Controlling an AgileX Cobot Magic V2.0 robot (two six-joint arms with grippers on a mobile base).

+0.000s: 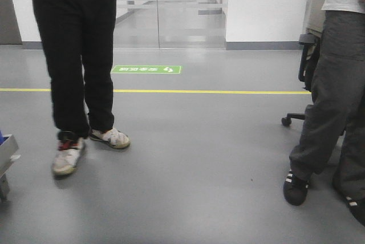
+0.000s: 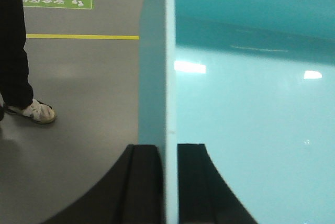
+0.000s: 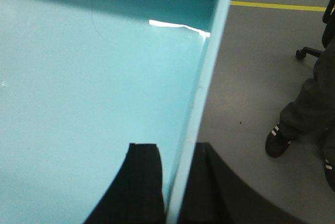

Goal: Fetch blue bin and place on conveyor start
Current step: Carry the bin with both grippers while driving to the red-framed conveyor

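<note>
The blue bin (image 2: 251,109) is a light turquoise tub that fills most of both wrist views, held above the grey floor. My left gripper (image 2: 168,148) is shut on the bin's left wall, one black finger outside it and one inside. My right gripper (image 3: 178,150) is shut on the bin's (image 3: 94,88) right wall rim in the same way. The bin's inside is empty and glossy. Neither the bin nor the grippers show in the front view. The conveyor start is out of view.
A person in black trousers (image 1: 80,56) stands ahead on the left, another in grey trousers (image 1: 333,101) at the right beside an office chair (image 1: 302,84). A yellow floor line (image 1: 199,91) and green floor sign (image 1: 146,69) lie ahead. A grey tray edge (image 1: 7,153) pokes in at left.
</note>
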